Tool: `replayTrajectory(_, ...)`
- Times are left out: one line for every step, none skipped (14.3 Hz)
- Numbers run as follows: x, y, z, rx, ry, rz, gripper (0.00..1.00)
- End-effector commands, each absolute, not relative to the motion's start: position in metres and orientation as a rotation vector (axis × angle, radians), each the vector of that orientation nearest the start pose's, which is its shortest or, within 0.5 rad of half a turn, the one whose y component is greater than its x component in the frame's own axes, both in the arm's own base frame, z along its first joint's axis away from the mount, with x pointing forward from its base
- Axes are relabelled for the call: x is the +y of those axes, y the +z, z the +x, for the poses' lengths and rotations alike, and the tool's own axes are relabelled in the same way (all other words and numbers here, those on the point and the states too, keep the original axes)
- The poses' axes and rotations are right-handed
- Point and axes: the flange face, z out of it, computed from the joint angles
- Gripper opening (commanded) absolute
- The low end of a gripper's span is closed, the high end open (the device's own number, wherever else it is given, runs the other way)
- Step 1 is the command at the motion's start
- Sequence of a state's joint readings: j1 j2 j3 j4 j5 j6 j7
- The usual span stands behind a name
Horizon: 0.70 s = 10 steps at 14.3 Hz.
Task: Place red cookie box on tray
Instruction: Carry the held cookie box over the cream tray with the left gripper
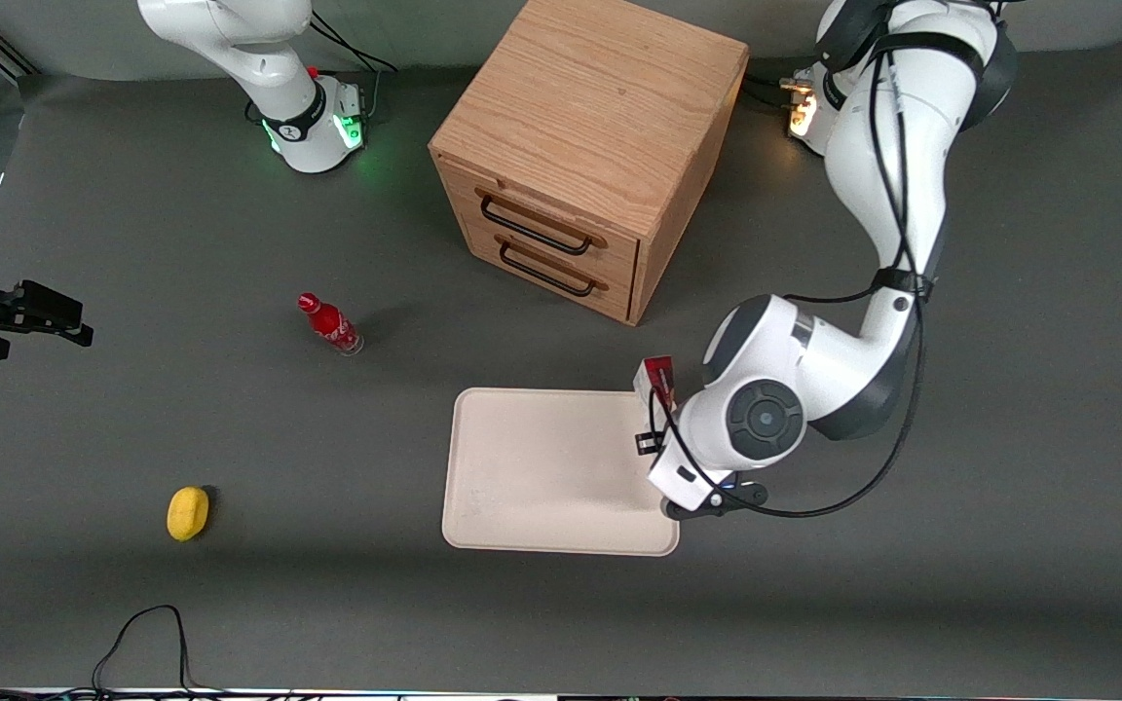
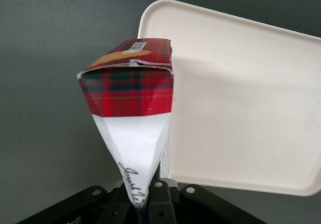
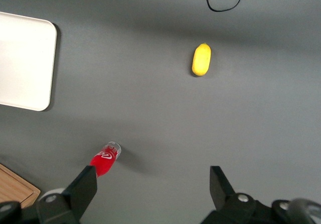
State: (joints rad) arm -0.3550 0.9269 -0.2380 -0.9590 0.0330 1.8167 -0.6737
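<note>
Over tray (image 1: 522, 467) edge: gripper (image 2: 143, 204) clamped on red cookie box (image 2: 133, 113); shift toward tray centre, lower flat before release.

Left arm bent low, elbow out. Gripper (image 2: 143, 204) points down, fingers squeezed tight on red cookie box (image 2: 131, 91), holding it up.
</note>
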Motion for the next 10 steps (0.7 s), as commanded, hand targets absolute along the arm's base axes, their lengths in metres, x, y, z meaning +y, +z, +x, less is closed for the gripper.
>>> replayTrajectory(-0.38, 0.301, 0.686, -0.227, 0.117, -3.22, 0.0)
replayTrajectory(-0.381, 0.293, 0.687, -0.212, 0.11, -3.219, 0.0)
replayTrajectory(-0.385, 0.286, 0.685, -0.19, 0.096, -3.211, 0.0)
replayTrajectory(-0.384, 0.283, 0.686, -0.176, 0.078, -3.199, 0.0)
replayTrajectory(-0.384, 0.28, 0.687, -0.158, 0.074, -3.196, 0.0)
replayTrajectory(-0.384, 0.277, 0.687, -0.143, 0.075, -3.195, 0.0)
replayTrajectory(-0.384, 0.275, 0.687, -0.134, 0.069, -3.198, 0.0)
replayTrajectory(-0.386, 0.272, 0.687, -0.129, 0.058, -3.203, 0.0)
replayTrajectory(-0.386, 0.267, 0.688, -0.13, 0.055, -3.205, 0.0)
replayTrajectory(-0.388, 0.263, 0.688, -0.12, 0.045, -3.199, 0.0)
